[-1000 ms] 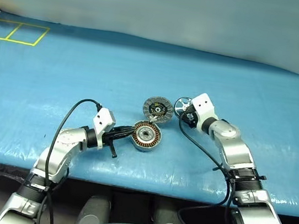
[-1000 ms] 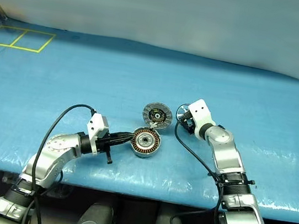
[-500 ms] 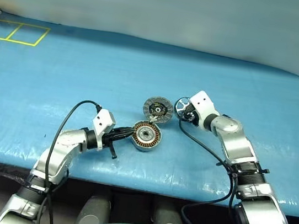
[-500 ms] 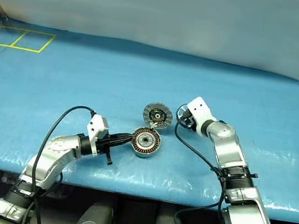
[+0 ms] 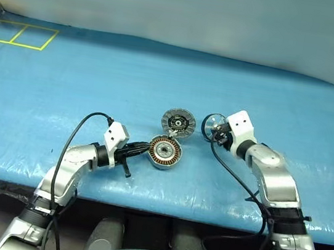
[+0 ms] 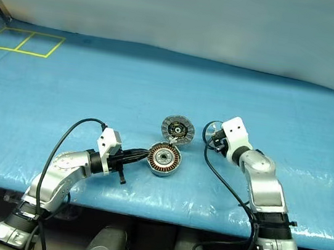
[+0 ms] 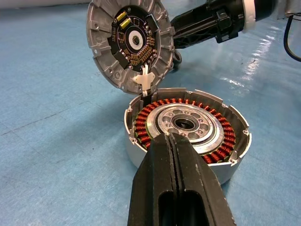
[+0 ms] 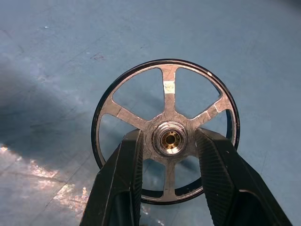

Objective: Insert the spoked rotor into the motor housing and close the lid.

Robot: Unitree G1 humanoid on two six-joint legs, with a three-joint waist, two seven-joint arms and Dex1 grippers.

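While the right claw (image 8: 167, 181) grips the shiny silver six-spoked rotor (image 8: 165, 129) by its hub above the blue bench (image 5: 66, 86), that narrow pinch could let it swivel; the left claw (image 7: 175, 155), shut, rests against the copper-wound round metal motor housing (image 7: 188, 132)

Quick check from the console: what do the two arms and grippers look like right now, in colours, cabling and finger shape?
Both arms are silver-grey with black joint bands. Each wrist carries a white block, and a black cable loops from it back along the arm. The left gripper has two scuffed, matte black fingers. The right gripper has two black fingers with finely ribbed inner pads.
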